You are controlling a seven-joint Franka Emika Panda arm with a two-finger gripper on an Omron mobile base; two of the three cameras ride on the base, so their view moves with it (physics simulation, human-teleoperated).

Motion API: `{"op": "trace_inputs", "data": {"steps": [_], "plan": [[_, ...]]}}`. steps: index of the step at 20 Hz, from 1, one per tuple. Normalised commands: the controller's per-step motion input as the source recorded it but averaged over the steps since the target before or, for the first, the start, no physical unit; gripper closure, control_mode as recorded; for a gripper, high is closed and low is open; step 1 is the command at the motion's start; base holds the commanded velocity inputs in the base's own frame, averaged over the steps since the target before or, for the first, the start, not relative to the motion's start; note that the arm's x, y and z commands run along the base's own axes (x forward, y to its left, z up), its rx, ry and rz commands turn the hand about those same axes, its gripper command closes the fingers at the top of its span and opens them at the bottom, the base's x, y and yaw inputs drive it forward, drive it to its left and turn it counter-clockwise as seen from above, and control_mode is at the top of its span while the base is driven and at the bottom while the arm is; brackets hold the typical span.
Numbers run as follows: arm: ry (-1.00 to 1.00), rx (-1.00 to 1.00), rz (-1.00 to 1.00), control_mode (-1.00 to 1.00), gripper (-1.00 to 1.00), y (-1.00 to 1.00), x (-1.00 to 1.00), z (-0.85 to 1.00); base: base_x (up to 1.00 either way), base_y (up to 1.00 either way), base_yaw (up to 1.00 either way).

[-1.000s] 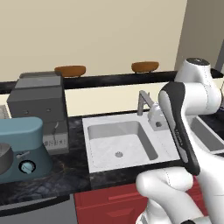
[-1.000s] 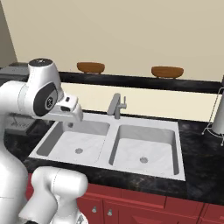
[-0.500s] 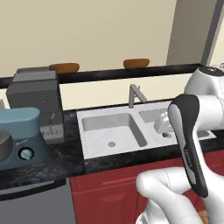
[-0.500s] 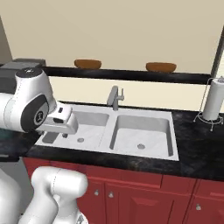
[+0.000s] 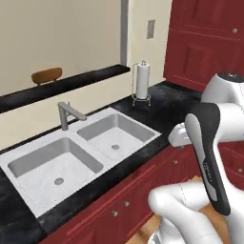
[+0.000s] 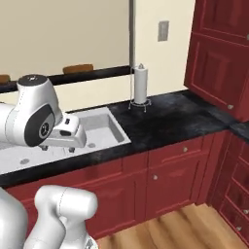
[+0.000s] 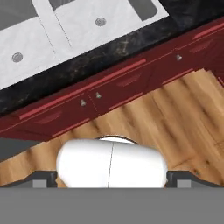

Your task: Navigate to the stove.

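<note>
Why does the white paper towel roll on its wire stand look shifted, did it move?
No. The paper towel roll stays on the black counter right of the white double sink; the whole view shifted, so the camera moved.

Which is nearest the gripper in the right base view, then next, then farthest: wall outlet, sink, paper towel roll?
1. sink, just below the gripper.
2. paper towel roll, upright on the counter, right of the sink.
3. wall outlet, high up beyond the roll.

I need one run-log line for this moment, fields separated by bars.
phase: driving | stove: unseen | ahead: sink, towel roll, red cabinets | claw: state unclear
</note>
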Motion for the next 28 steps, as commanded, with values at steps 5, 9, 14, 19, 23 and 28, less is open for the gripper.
{"op": "trace_inputs", "data": {"steps": [5,9,14,19,23,28], "plan": [[0.00,0.00,0.00,1.00,-1.00,0.00,0.00,0.00,-0.03,-0.02,-0.99],[0.00,0.00,0.00,1.00,-1.00,0.00,0.00,0.00,-0.03,0.00,-1.00],[0.00,0.00,0.00,1.00,-1.00,0.00,0.00,0.00,-0.05,0.00,-1.00],[0.00,0.00,0.00,1.00,-1.00,0.00,0.00,0.00,-0.01,0.00,-1.00],[0.00,0.00,0.00,1.00,-1.00,0.00,0.00,0.00,0.03,-0.19,-0.89],[0.00,0.00,0.00,1.00,-1.00,0.00,0.00,0.00,0.66,-0.54,-0.19]]}}
